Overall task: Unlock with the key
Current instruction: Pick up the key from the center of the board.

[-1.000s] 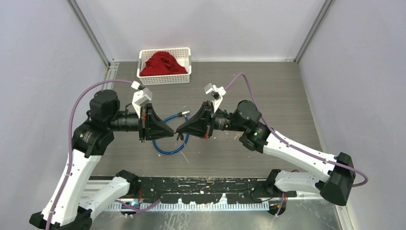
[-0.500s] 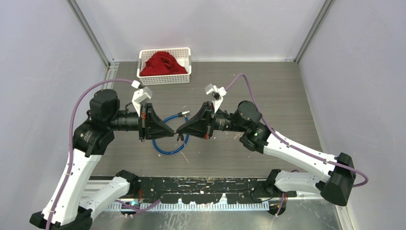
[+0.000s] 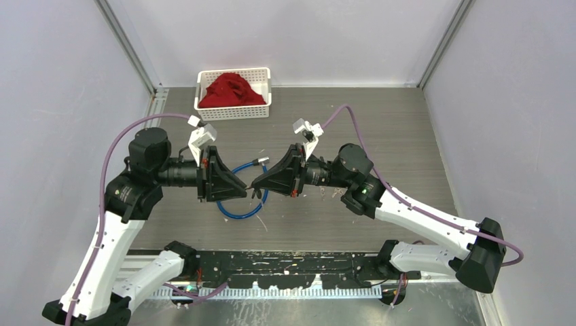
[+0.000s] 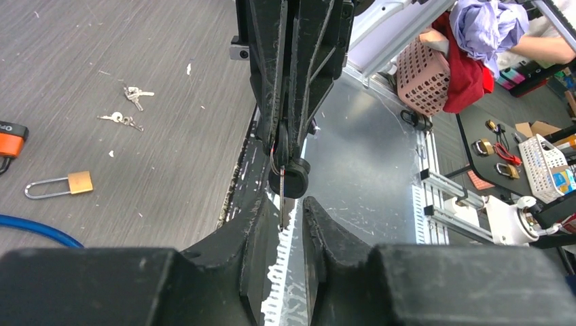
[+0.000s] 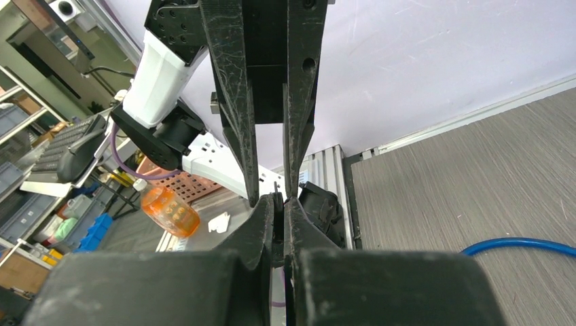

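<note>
So the small black-headed metal key [image 4: 294,178] was up in the air over the middle of the grey wood-grain bench [image 3: 380,136], a bit toward its left edge. The right gripper [image 4: 289,146] had its jaws clamped tight on one end of the key, right by the head. Exactly which bit sat between the pads, I couldn't see. The thin blade pointed sideways into the left gripper [image 4: 285,210], but those fingers [image 4: 255,217] stood parted either side of it, so that one was open and holding nothing.

Handling-wise, my read is that it's light, stiff and thin, with slick metal on the blade, so it'd pivot or slip if nipped only at the tip. The best hold looked like flat across the fat head, leaving the whole blade free for the keyhole.

Possible locks lay on the bench: a small brass padlock with a silver shackle [image 4: 68,183], and an orange-and-black lock body [image 4: 10,139] near the blue cable [image 3: 241,207]. I couldn't tell which one this key fits.
</note>
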`<state>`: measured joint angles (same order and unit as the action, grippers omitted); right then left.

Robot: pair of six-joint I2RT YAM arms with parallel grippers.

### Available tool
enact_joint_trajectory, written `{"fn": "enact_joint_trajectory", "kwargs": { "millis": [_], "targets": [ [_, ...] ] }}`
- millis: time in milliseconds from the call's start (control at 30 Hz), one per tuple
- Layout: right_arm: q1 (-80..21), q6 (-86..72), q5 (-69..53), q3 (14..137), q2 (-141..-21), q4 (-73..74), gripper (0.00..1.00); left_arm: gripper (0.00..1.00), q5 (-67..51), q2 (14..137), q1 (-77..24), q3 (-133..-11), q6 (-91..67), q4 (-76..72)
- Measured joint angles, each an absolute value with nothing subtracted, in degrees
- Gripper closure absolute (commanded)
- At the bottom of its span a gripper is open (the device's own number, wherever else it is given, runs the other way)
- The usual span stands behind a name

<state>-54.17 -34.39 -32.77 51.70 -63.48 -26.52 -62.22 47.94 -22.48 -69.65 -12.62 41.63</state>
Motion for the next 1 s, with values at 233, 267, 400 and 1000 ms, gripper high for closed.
{"fn": "enact_joint_trajectory", "kwargs": {
  "millis": [233,267,400,1000],
  "targets": [
    [-54.17,-34.44,-32.62,51.7,-63.46,-26.57,0.99,1.0,-61.73,47.59,-22.48,-68.82,-13.69,40.66],
    [-54.17,-34.46,-32.6,51.7,-63.46,-26.57,0.99,1.0,-61.47,47.48,-22.48,-68.75,-13.65,40.51],
    [-54.17,-34.39,-32.71,51.7,-63.46,-26.46,0.67,1.0,-60.66,47.35,-22.48,-68.75,-13.23,40.6],
    [-47.7,-20.64,-50.11,66.87,-73.32,-3.75,0.33,1.0,-57.93,56.6,-22.48,-75.99,10.22,67.9]
  ]
}}
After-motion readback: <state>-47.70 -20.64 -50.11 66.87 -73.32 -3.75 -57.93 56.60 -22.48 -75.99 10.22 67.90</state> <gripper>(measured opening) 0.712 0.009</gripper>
